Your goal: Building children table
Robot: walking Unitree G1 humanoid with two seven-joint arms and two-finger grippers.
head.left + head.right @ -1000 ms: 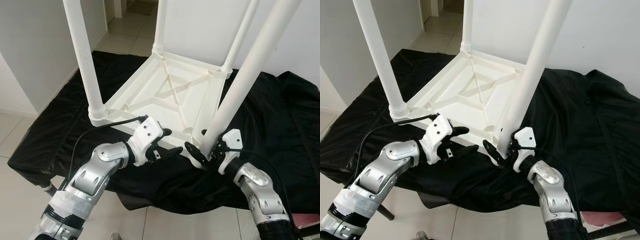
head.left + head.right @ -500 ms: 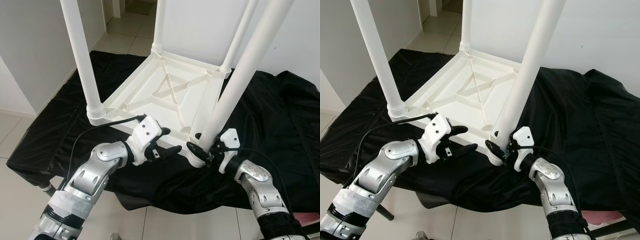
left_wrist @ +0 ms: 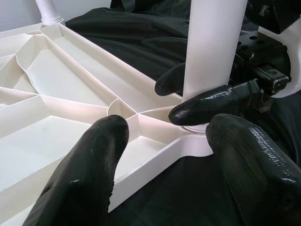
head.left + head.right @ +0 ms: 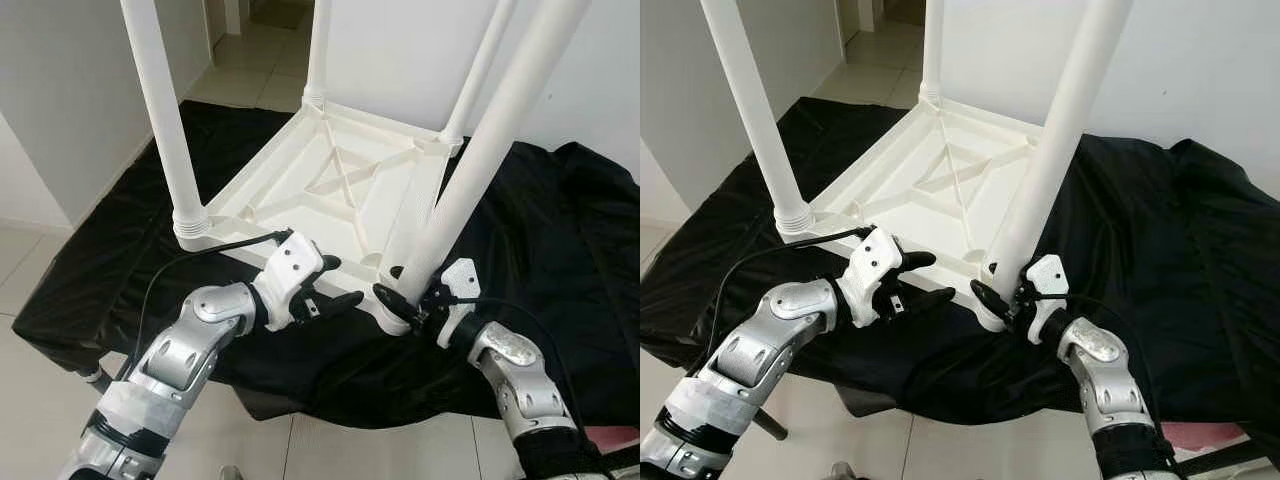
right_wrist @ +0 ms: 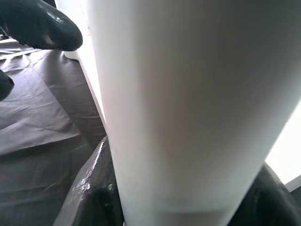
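My right gripper [image 4: 400,305]: jaws pinching base of near table leg [image 4: 480,160]. My left gripper [image 4: 335,285]: jaws spread over upturned tabletop [image 4: 330,190] rim, black cloth [image 4: 560,240] beneath.

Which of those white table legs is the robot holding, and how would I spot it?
Find the upside-down white plastic tabletop lying on the black cloth. Four white round legs rise from its corners; go to the corner nearest the robot, on its right. That near right leg is the one clasped at its base by the right gripper, and it leans.
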